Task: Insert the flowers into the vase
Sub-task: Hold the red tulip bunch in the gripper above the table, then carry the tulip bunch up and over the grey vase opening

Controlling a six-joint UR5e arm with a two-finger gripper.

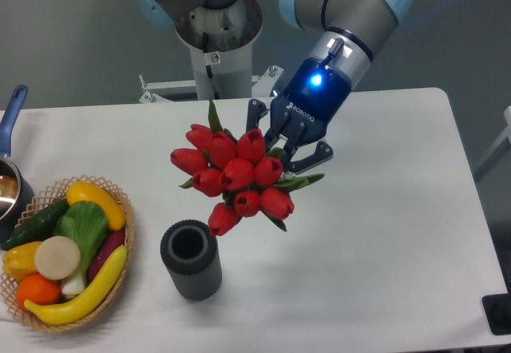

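Observation:
A tight bunch of red tulip buds with narrow green leaves, the flowers (pixel 238 175), hangs in the air above the table. My gripper (pixel 289 155) is shut on the flowers from the right, its fingers partly hidden behind the buds. The bunch points its blooms toward the camera and down-left. The vase (pixel 191 259), a dark grey ribbed cylinder with an open round mouth, stands upright on the table just below and left of the bunch. The lowest bud sits close above the vase's right rim; whether it touches is unclear.
A wicker basket (pixel 120 209) with toy fruit and vegetables rests at the front left. A blue-handled metal pot (pixel 11 179) sits at the left edge. The robot base (pixel 214 33) stands behind the table.

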